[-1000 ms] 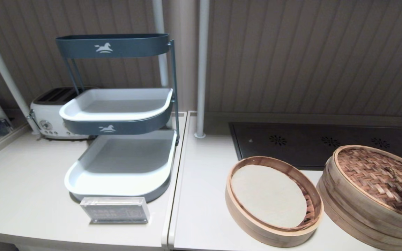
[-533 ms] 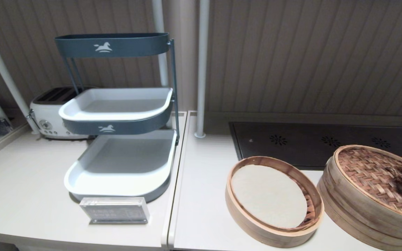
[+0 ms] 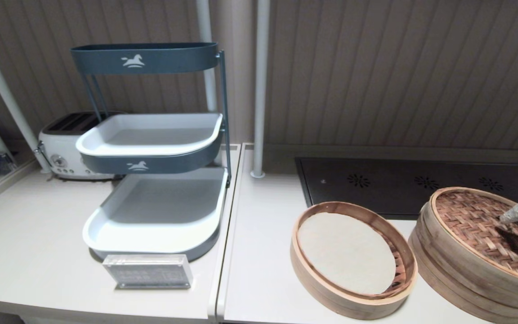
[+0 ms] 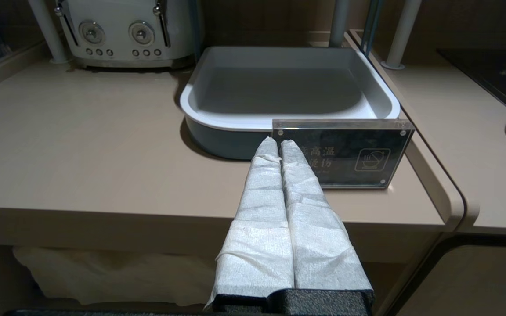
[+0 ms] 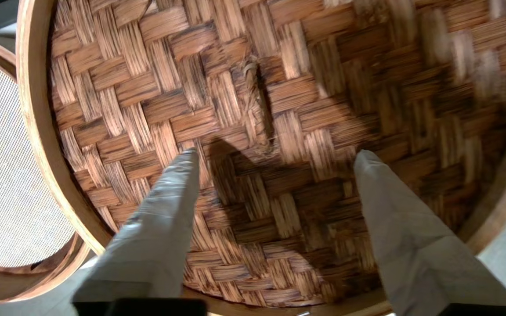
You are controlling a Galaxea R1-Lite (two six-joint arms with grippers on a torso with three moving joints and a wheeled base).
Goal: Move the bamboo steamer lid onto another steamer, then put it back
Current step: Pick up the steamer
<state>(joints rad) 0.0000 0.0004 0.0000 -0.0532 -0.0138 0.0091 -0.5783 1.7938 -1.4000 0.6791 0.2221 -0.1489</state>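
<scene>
Right gripper point(image 5: 275, 153) above the bamboo steamer lid point(image 3: 488, 229), wrapped fingers point(image 5: 165, 197) spread wide either side of the central knot point(image 5: 255, 101), gripping nothing. Lid seated on its steamer at the counter's right edge, just beside the steamer basket point(image 3: 353, 261) with pale liner. Left gripper point(image 4: 279, 147) parked off the counter's front edge, fingers pressed together, facing an acrylic sign point(image 4: 345, 153).

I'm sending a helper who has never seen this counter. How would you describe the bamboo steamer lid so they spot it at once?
Start at the black cooktop on the counter's right half; two round bamboo pieces sit in front of it. The bamboo steamer lid tops the stack at the far right, under the open right gripper. Unlike the open steamer basket beside it, which shows a pale round liner, it has a reddish-brown woven top.
</scene>
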